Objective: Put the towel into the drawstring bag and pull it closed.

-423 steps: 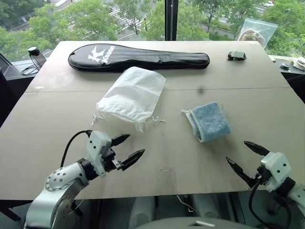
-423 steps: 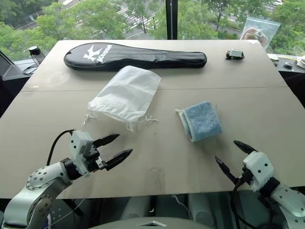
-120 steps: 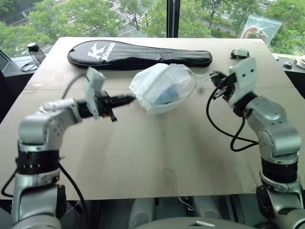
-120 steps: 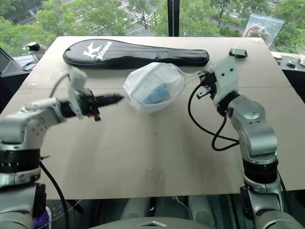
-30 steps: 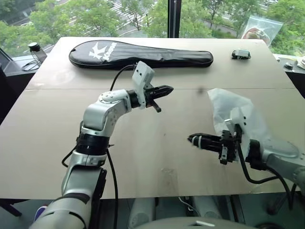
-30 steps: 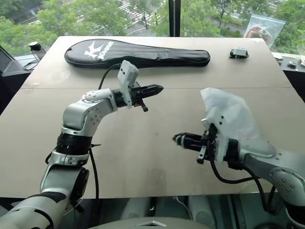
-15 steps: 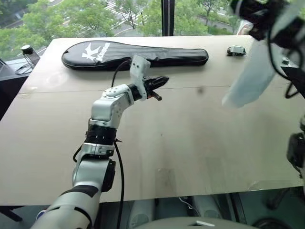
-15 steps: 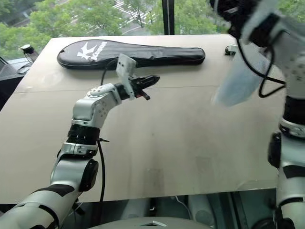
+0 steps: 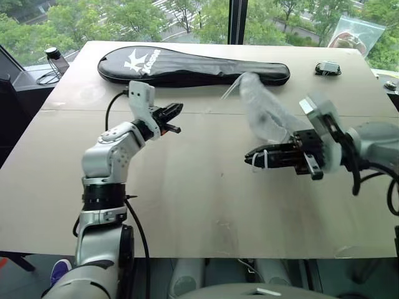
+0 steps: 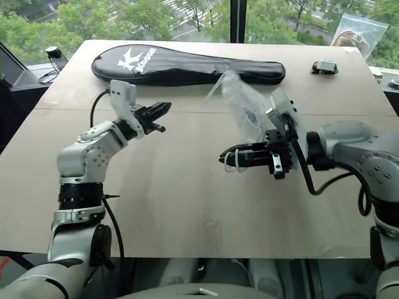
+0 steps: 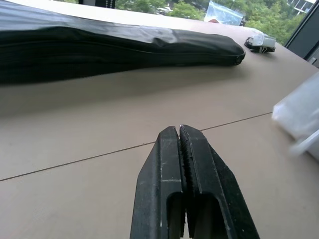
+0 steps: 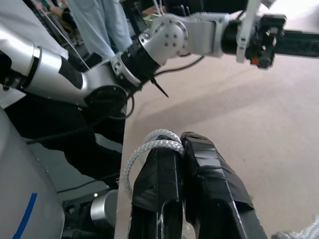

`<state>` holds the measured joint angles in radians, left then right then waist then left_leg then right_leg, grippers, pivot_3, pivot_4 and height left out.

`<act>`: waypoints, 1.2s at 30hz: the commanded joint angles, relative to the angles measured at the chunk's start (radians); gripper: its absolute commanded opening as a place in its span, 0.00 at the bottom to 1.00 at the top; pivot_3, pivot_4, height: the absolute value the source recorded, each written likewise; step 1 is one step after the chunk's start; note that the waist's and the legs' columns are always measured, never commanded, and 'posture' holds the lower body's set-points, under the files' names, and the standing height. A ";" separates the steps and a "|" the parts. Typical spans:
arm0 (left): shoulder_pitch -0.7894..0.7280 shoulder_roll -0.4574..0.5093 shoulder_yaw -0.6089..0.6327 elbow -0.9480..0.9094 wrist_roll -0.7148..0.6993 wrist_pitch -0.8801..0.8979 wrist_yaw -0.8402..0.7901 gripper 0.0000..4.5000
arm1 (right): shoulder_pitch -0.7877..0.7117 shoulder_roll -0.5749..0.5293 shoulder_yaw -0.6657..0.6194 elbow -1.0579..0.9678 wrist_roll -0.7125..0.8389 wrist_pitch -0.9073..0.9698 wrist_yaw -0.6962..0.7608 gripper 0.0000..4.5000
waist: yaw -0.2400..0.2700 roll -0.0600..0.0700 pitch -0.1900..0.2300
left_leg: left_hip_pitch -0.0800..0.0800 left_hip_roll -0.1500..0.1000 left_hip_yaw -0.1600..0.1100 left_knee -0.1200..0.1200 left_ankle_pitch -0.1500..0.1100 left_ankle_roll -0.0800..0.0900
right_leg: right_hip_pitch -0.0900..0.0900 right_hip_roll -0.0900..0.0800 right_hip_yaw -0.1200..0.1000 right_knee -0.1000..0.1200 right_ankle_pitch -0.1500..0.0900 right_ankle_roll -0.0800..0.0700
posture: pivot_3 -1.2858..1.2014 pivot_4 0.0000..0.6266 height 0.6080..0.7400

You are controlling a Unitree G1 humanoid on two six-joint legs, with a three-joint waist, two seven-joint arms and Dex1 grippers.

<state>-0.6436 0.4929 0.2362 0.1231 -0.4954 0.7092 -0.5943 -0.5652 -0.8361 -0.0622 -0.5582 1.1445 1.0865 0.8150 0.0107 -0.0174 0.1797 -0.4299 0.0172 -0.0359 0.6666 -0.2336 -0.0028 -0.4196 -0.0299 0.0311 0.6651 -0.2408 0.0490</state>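
Your right tool is pinching a white cord loop; the thin white translucent drawstring bag hangs blurred above it, near the long black racket cover. Your left tool is pressed together, empty. Keep the cord taut and pull steadily away from the bag. The light-blue towel shows only faintly inside; the mouth's closure is unreadable.

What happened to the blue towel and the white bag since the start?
The towel, which lay bare on the table, now sits inside the drawstring bag. The bag has left the table: the right pincer holds it up by its white cord. The left pincer is shut and empty. The black racket cover stayed at the far edge.
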 commanded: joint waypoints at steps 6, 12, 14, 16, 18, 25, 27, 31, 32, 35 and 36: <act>0.201 0.300 -0.155 -0.195 -0.043 -0.015 -0.464 0.64 | 0.067 0.146 -0.015 -0.091 0.007 -0.059 -0.239 0.00 | -0.038 0.000 0.000 | 0.014 0.004 0.004 -0.001 0.000 0.000 | 0.010 0.004 0.005 0.001 0.000 0.000 | 0.52 0.24 1.00; 0.218 0.228 -0.257 -0.246 0.008 -0.093 -0.438 0.64 | 0.065 0.161 -0.011 -0.094 0.034 -0.066 -0.269 0.00 | -0.018 0.000 0.000 | 0.013 0.004 0.004 -0.001 0.000 0.000 | 0.010 0.005 0.007 0.001 0.000 -0.001 | 0.52 0.24 1.00; 0.188 0.181 -0.288 -0.221 0.033 -0.109 -0.414 0.64 | 0.063 0.161 -0.011 -0.093 0.037 -0.065 -0.272 0.00 | -0.014 -0.001 0.000 | 0.013 0.004 0.004 0.000 0.000 0.000 | 0.011 0.004 0.007 0.001 0.000 -0.001 | 0.52 0.24 1.00; 0.150 0.139 -0.307 -0.177 0.057 -0.124 -0.396 0.64 | 0.062 0.159 -0.011 -0.092 0.041 -0.065 -0.273 0.00 | -0.017 -0.001 0.000 | 0.013 0.003 0.004 0.000 0.000 0.000 | 0.011 0.004 0.007 0.000 0.000 0.000 | 0.52 0.24 1.00; 0.097 0.103 -0.330 -0.099 0.105 -0.161 -0.370 0.64 | 0.061 0.156 -0.009 -0.094 0.041 -0.064 -0.277 0.00 | -0.021 -0.001 0.000 | 0.013 0.003 0.004 0.000 0.000 0.000 | 0.011 0.005 0.007 0.000 0.000 0.000 | 0.52 0.24 1.00; -0.044 -0.035 -0.377 0.099 0.207 -0.300 -0.322 0.64 | 0.069 0.154 -0.016 -0.101 0.046 -0.071 -0.301 0.00 | -0.024 -0.001 0.000 | 0.013 0.004 0.004 0.000 0.000 0.000 | 0.010 0.006 0.008 0.000 0.000 0.000 | 0.52 0.24 1.00; -0.053 -0.073 -0.389 0.100 0.191 -0.291 -0.345 0.64 | 0.072 0.156 -0.021 -0.106 0.052 -0.073 -0.315 0.00 | -0.024 -0.001 0.000 | 0.012 0.004 0.005 0.000 0.000 0.000 | 0.010 0.006 0.009 0.000 0.000 0.000 | 0.52 0.24 1.00; -0.039 -0.086 -0.368 0.072 0.150 -0.252 -0.390 0.35 | 0.082 0.150 -0.031 -0.115 0.056 -0.078 -0.336 0.00 | -0.027 -0.001 0.000 | 0.012 0.004 0.005 0.000 -0.001 0.001 | 0.010 0.006 0.009 -0.001 0.000 0.000 | 0.52 0.24 1.00; -0.042 -0.086 -0.358 0.077 0.138 -0.246 -0.399 0.24 | 0.086 0.149 -0.035 -0.116 0.057 -0.081 -0.341 0.00 | -0.028 -0.001 0.000 | 0.012 0.004 0.005 0.000 -0.001 0.001 | 0.010 0.006 0.009 -0.001 0.000 0.000 | 0.52 0.24 1.00; -0.054 -0.091 -0.339 0.093 0.117 -0.237 -0.416 0.01 | 0.095 0.147 -0.042 -0.116 0.057 -0.090 -0.353 0.00 | -0.027 -0.001 0.000 | 0.012 0.005 0.004 -0.001 -0.001 0.001 | 0.010 0.007 0.008 0.000 0.000 0.000 | 0.52 0.24 1.00; -0.058 -0.096 -0.331 0.093 0.107 -0.229 -0.418 0.01 | 0.099 0.146 -0.044 -0.116 0.056 -0.095 -0.359 0.00 | -0.026 -0.001 0.000 | 0.012 0.004 0.004 -0.001 -0.001 0.001 | 0.010 0.007 0.008 0.000 0.000 0.000 | 0.52 0.24 1.00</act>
<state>-0.6727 0.4003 -0.1227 0.2321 -0.3582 0.4761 -1.0008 -0.4660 -0.6816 -0.0617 -0.6481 1.1829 1.0172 0.4665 -0.0153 -0.0180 0.1795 -0.4180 0.0217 -0.0315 0.6661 -0.2343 -0.0019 -0.4098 -0.0232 0.0395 0.6649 -0.2408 0.0488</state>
